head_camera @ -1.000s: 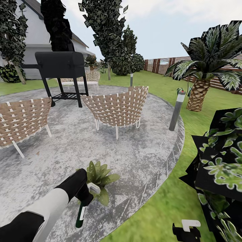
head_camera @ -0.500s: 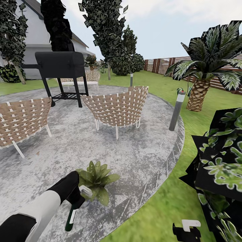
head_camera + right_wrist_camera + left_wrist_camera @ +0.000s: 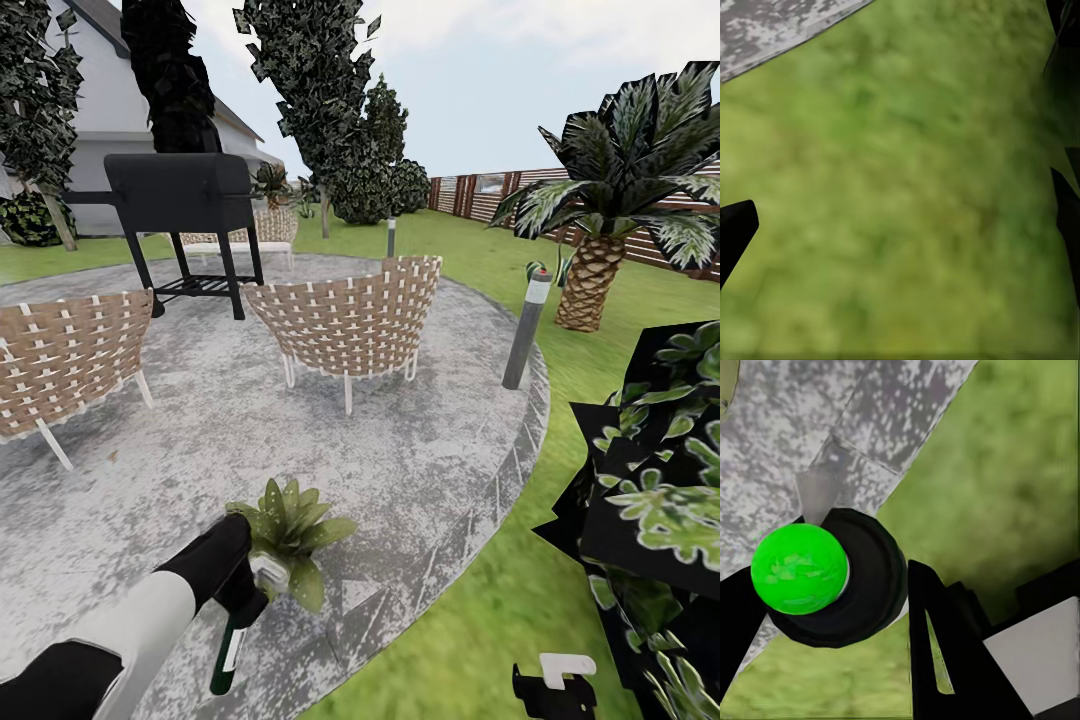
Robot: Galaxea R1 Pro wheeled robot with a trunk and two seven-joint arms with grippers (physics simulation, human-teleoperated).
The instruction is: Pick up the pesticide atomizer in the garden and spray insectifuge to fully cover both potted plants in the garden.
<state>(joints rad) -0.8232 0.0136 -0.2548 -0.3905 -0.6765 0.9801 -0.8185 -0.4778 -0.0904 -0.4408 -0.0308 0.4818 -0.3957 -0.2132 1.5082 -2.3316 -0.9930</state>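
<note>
The left gripper (image 3: 245, 590) moved back toward the plant (image 3: 287, 530), gripping the spray bottle (image 3: 228, 650). Aim its tip at the leaves.

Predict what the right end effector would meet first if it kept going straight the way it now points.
Probably the lawn: the right end effector looks straight at grass between its spread fingers, nothing in between. Depth is unclear.

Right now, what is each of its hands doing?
Left gripper: closed on the spray bottle.
Right gripper: open, holding nothing, above grass.

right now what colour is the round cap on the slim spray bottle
Bright green cap, set in a black collar; clearest in the left wrist view.
</note>
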